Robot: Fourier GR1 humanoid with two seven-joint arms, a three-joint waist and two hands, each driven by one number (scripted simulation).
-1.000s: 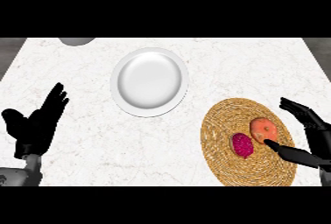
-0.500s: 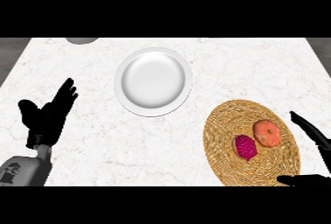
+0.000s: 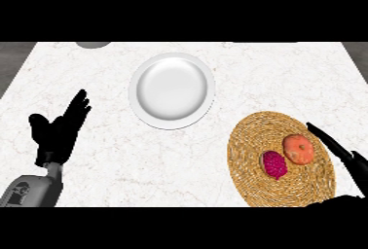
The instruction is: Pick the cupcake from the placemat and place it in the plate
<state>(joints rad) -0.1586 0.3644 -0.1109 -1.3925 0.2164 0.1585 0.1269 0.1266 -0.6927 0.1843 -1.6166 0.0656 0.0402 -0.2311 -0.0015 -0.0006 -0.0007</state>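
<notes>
- Cupcake (image 3: 274, 165): the magenta item, we take it; sits on the woven placemat (image 3: 248, 146) at bench (image 3: 108, 170) right, just beside an orange round item (image 3: 298, 149).
- We judge it light, soft and crumbly on top, so take it low at the sides.
- Its long axis runs roughly up-down in the head view; whether it stands upright, we can't tell.
- Right hand (image 3: 341, 151): fingers straight and spread, holding nothing, at the mat's right edge.
- Left hand (image 3: 61, 129): open, resting at left.
- Plate (image 3: 147, 114) well apart, up-left.
</notes>
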